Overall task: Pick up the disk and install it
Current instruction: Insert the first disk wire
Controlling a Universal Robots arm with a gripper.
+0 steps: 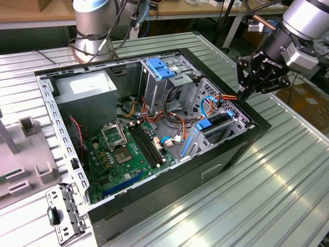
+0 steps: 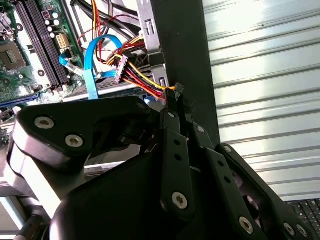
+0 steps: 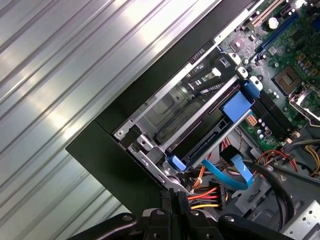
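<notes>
At the exterior view's right, the pincer [image 1: 245, 95] hangs clenched on red and yellow wires over the open computer case [image 1: 247, 144], by its corner above the drive bay. The disk [image 1: 216, 122] sits seated in that bay, blue rails showing. In the second wrist view, the fingertips [image 2: 175, 97] pinch the cable bundle [image 2: 132, 75]. In the first wrist view, the disk [image 3: 207, 135] lies inside the metal cage [image 3: 150, 125].

You see the gripper [image 3: 175, 197] with its fingers closed on some wires, just over the black case edge [image 3: 107, 160]. Beside it the disk [image 3: 205, 135] sits in the metal drive bay [image 3: 150, 115], blue rails showing, near red and yellow wires [image 3: 205, 195].
</notes>
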